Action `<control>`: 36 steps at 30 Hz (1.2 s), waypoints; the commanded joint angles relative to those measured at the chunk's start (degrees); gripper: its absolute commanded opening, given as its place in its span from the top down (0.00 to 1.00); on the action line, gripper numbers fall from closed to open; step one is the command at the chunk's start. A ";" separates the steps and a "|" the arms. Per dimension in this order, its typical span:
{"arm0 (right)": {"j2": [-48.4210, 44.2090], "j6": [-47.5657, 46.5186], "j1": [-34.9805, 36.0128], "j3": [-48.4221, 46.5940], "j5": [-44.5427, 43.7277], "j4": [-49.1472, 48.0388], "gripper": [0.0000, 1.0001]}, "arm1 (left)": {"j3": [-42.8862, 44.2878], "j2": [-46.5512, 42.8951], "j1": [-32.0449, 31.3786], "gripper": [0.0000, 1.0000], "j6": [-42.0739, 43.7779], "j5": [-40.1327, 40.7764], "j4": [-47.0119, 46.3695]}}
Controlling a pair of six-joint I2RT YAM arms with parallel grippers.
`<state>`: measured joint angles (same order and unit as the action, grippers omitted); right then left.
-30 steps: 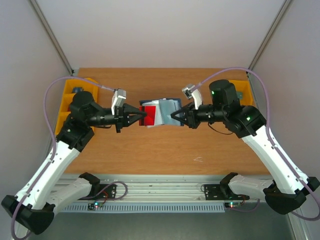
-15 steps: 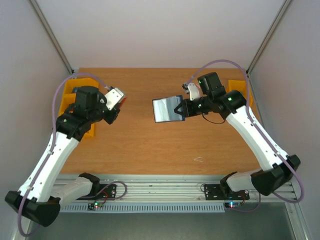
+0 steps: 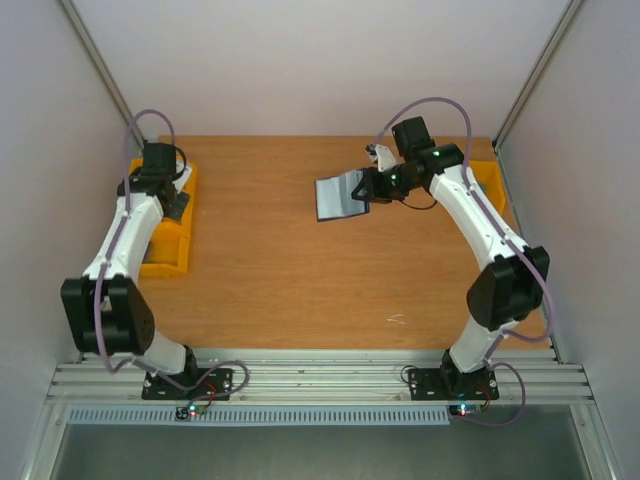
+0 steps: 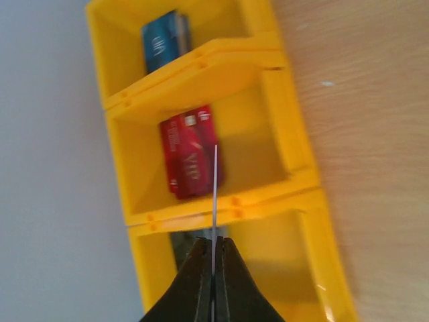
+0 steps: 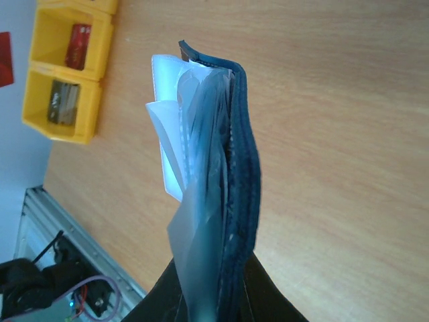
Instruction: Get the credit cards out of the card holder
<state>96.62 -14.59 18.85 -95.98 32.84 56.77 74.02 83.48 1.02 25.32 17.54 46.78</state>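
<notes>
Wooden surface (image 3: 300,270) carries two yellow plastic compartment bins. The left bin (image 3: 160,258) sits at the left edge w/ the left arm stretched over it. The right bin (image 3: 486,182) sits at the far-right edge, behind the right arm.

Dark navy folding card holder (image 5: 242,168) is lifted off the surface, right of centre. The right hand (image 5: 213,285) is clamped on its lower end, fingers pinched onto the cover. Its clear plastic sleeves (image 5: 177,141) fan open to one side, prob. so the pockets stay exposed for the next pull.

Left hand (image 4: 213,251) is squeezed together on a thin card (image 4: 215,194). The card shows edge-on, so its face can't be read; likely a credit card out of the holder. It hangs over the divider between the bin's middle and near compartments, i.e. placed for a drop. A red card (image 4: 191,157) lies in the middle compartment, a blue card (image 4: 164,43) in the far one.

Step in hand looks like binning this card. It needs to be released over a compartment, not the divider.
</notes>
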 commanded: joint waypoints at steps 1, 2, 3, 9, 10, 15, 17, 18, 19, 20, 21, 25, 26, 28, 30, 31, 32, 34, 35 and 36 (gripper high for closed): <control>5.93 -4.11 -0.48 -8.28 -2.52 4.75 0.99 | 6.05 8.11 4.27 1.00 0.53 8.58 -5.00; 7.79 -4.63 -0.48 -10.41 -3.17 6.05 0.99 | 7.14 9.89 4.68 1.00 0.79 9.59 -4.82; 9.93 -5.07 -0.48 -12.29 -3.46 7.01 0.99 | 8.58 11.82 4.84 1.00 0.76 10.05 -4.15; 17.77 -5.62 -1.30 -21.70 -1.71 9.82 0.99 | 15.26 22.42 7.19 1.00 -2.08 11.47 -1.40; 19.33 -5.62 -1.43 -23.72 -1.28 10.81 0.99 | 16.47 24.50 7.53 1.00 -2.15 12.26 -1.11; 26.37 -5.91 -2.01 -33.59 -0.84 15.96 0.99 | 21.17 30.15 8.73 1.00 -2.61 12.72 1.71; 28.67 -5.66 -2.28 -36.82 -0.31 17.41 0.99 | 21.47 31.24 8.78 1.00 -3.38 12.36 2.92; 29.76 -5.59 -2.40 -38.13 0.02 17.95 0.99 | 21.30 31.55 8.82 1.00 -3.78 11.89 3.34; 30.57 -5.47 -2.49 -39.30 0.39 18.38 0.99 | 21.14 31.88 8.83 1.00 -3.98 11.37 3.88; 31.32 -5.30 -2.58 -40.08 0.53 18.53 0.99 | 21.04 32.20 8.82 1.00 -4.47 11.16 4.23; 31.93 -5.05 -2.71 -40.86 0.79 18.59 0.99 | 21.00 32.72 8.83 1.00 -4.76 11.23 4.52; 34.18 -4.10 -3.20 -43.84 2.01 19.26 0.99 | 20.64 33.97 8.82 1.00 -5.77 11.90 5.17; 34.32 -4.05 -3.27 -44.30 2.09 19.32 0.99 | 20.64 34.22 8.80 1.00 -5.93 12.17 5.46; 34.36 -4.05 -3.29 -44.38 1.94 19.26 0.99 | 20.97 34.75 8.83 1.00 -6.89 13.10 6.43; 34.35 -3.93 -3.29 -44.21 1.88 19.48 0.99 | 20.87 35.02 8.91 1.00 -7.49 13.38 6.33; 34.41 -3.95 -3.29 -44.20 1.94 19.60 0.99 | 21.14 35.45 8.99 0.99 -7.59 13.32 6.26; 34.42 -3.94 -3.29 -44.20 2.01 19.78 0.99 | 21.80 36.17 9.07 0.99 -7.71 13.31 6.41; 34.31 -4.19 -3.29 -44.20 2.09 20.12 0.99 | 24.70 38.46 9.40 0.96 -8.53 14.13 7.11; 34.26 -4.34 -3.29 -44.20 2.01 20.27 0.99 | 26.00 39.43 9.58 0.93 -9.17 14.74 7.15; 34.16 -4.45 -3.29 -44.13 1.86 20.56 0.99 | 26.83 40.15 9.69 0.91 -9.42 15.22 6.66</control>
<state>131.09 -19.11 15.90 -137.84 33.36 75.83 96.77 119.98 9.80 18.57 30.30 50.63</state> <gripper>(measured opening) 0.102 0.059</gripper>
